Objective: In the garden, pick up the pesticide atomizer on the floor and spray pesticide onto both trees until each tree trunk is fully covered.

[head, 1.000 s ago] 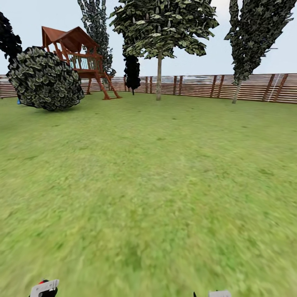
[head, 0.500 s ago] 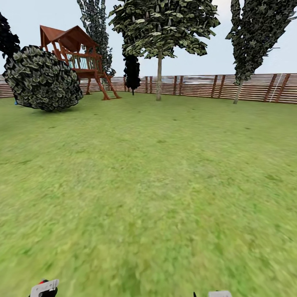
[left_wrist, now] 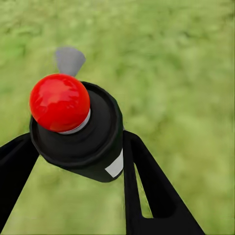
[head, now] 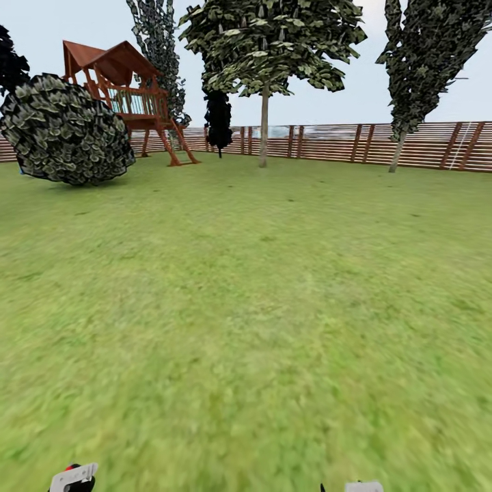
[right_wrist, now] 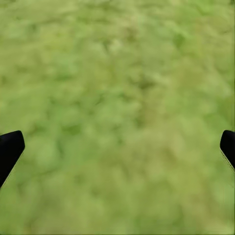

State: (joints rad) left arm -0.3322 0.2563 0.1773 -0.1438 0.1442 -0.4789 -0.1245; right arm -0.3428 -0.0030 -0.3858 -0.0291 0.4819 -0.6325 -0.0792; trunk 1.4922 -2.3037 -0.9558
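A wide green lawn stretches away to a brown horizontal-slat wooden fence along the far edge. At the far left stands a reddish-brown wooden play tower with a pitched roof, and a round, dark-leaved bush sits just in front of it. Near the far middle rises a tree with a thin pale trunk and a broad green crown; a second tree with a slim leaning trunk stands at the far right by the fence. A small near-black tree stands between the tower and the middle tree.

In the left wrist view, the left gripper is clenched around the black pesticide atomizer with a glossy red ball top, its dark fingers pressed to either side of the can, held above the grass. In the right wrist view, the right gripper is released, its black fingertips spread wide apart over bare grass.
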